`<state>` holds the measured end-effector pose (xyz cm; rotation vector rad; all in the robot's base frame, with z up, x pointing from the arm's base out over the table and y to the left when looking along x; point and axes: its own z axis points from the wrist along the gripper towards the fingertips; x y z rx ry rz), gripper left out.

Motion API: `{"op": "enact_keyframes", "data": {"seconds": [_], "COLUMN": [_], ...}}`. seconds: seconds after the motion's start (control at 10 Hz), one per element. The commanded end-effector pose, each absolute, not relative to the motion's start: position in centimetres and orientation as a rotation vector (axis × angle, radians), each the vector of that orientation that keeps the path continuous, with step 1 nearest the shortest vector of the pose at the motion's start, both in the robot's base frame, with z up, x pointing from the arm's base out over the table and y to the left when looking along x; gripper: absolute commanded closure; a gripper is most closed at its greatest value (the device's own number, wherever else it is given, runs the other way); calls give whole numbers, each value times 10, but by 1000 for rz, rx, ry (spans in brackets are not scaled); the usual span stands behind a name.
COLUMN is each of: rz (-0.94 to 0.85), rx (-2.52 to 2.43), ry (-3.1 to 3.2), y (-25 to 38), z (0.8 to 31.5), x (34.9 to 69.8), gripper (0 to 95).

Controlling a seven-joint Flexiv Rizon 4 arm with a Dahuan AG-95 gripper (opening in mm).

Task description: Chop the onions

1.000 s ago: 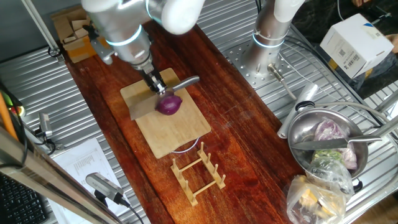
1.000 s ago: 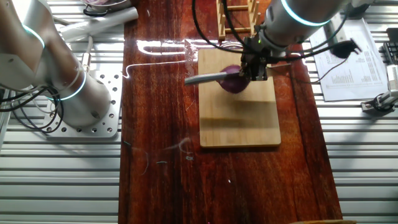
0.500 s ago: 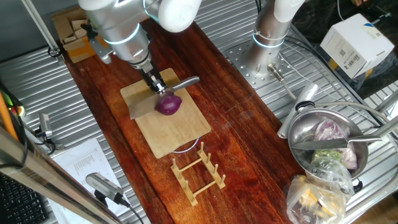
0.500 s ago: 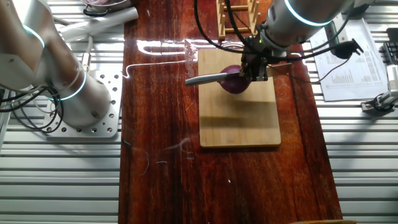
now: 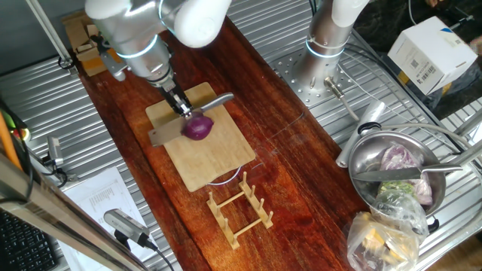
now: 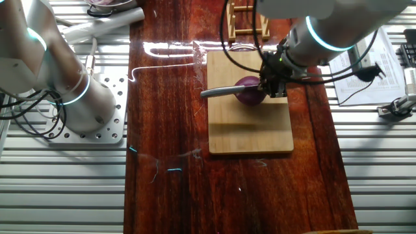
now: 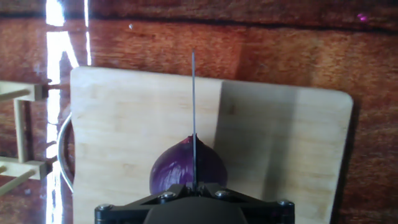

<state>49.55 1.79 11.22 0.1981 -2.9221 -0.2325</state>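
Firstly, one fixed view: gripper [image 5: 178,106] closed on a knife [image 5: 167,129], blade beside the red onion [image 5: 198,128] on the bamboo board [image 5: 203,154]. Other fixed view: knife handle [image 6: 218,91] projects past the board's edge; onion [image 6: 249,91] under the gripper [image 6: 271,85]. Hand view: blade edge [image 7: 193,112] bisects the onion [image 7: 186,169].

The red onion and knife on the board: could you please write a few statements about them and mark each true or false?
1. The red onion sits on the bamboo board. True.
2. The hand holds a knife. True.
3. The onion lies in two separate halves. False: it looks like one piece, blade edge at its top in the hand view.
4. The wooden rack stands on the board. False: it stands on the table beside it.
5. The metal bowl is empty. False: it holds vegetables.
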Motion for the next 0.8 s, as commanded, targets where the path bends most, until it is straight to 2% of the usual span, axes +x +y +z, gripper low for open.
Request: {"op": "enact_keyframes", "data": {"seconds": [0.1,0.5,0.8], "rz": [-196,-164,-173], "rx": [195,197,191], "ry": [-2904,-2861,-2857], "y": [29,32,34], "z": [97,141,147], "x": [485,489,488], "gripper": [950,950,950]}}
